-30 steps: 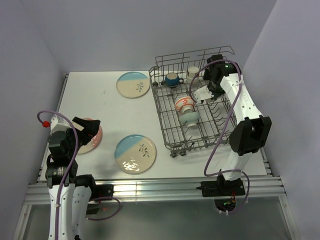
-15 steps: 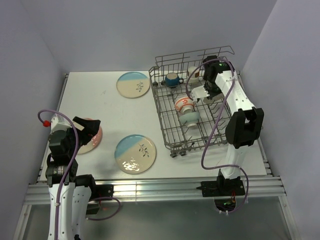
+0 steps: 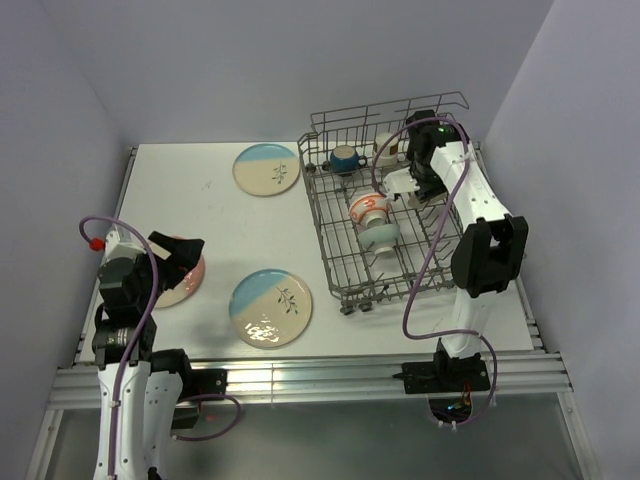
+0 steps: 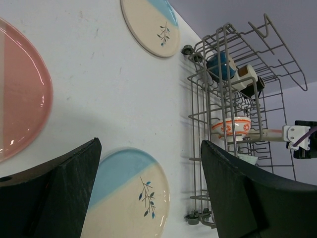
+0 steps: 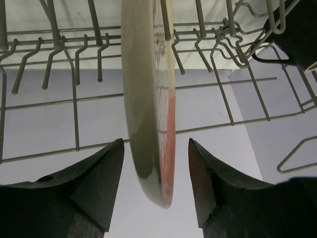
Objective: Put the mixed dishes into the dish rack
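The grey wire dish rack (image 3: 330, 250) stands at the right of the table. In it are an orange-red patterned bowl (image 3: 369, 207), a pale teal bowl (image 3: 380, 235), a dark-blue mug (image 3: 344, 158) and a brown mug (image 3: 388, 146). My right gripper (image 3: 402, 186) is open inside the rack. A cream and pink plate (image 5: 148, 99) stands on edge among the tines, between the fingers (image 5: 94, 183) and clear of both. On the table lie two blue-and-cream plates (image 3: 266, 168) (image 3: 271, 306) and a pink one (image 3: 185, 285). My left gripper (image 3: 185, 255) hovers open over the pink plate's edge, holding nothing.
The rack's raised far wall (image 3: 390, 112) and upright tines (image 5: 74, 104) surround the right gripper. The brown mug (image 5: 297, 34) sits close to its left. The left wrist view shows the near blue plate (image 4: 129, 193) and the rack wall (image 4: 198, 114) beyond it.
The right gripper's jaws have opened off the pink plate, which now stands by itself in the rack. That arm also shifted slightly left. The left arm barely moved.
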You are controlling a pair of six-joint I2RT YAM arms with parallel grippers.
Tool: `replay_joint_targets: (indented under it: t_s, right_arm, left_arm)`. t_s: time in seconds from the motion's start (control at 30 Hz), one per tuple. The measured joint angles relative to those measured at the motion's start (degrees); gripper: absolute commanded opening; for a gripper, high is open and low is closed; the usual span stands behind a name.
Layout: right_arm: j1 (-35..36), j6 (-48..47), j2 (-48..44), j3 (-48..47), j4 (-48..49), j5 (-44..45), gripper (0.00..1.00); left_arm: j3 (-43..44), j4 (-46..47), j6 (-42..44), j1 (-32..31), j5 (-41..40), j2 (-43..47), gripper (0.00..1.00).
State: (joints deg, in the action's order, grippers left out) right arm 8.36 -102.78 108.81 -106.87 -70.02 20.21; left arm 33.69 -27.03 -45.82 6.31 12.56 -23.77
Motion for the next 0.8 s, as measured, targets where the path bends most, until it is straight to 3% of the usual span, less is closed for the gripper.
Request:
replay_joint_targets:
  t_s: [0.13,0.43,0.5,0.67,0.8]
  right_arm:
    - [0.02,0.55,-1.22,-1.64,-2.01,-0.83,0.71]
    - [1.31,0.90,-13.79,-2.64,-5.35,-6.14,0.73]
    - [2.34,1.44,-16.31,-3.10,-6.38,-8.07,0.73]
    - [6.01,10.43,-16.39,-12.26,-7.13,-18.71,0.72]
    - [8.28,30.23,-19.06,-11.37,2.62,-33.66,0.73]
  left_arm:
    - [-1.25,1.90,-0.83,0.00,1.38,-1.40,0.88]
    - [-3.26,11.10,-4.79,0.00,5.99,-10.80,0.87]
    - [-3.23,14.08,-6.03,0.00,6.69,-14.01,0.82]
    - [-0.94,22.18,-11.04,-0.02,7.80,-30.32,0.65]
    - [7.78,23.76,-15.58,-1.07,8.15,-49.90,0.60]
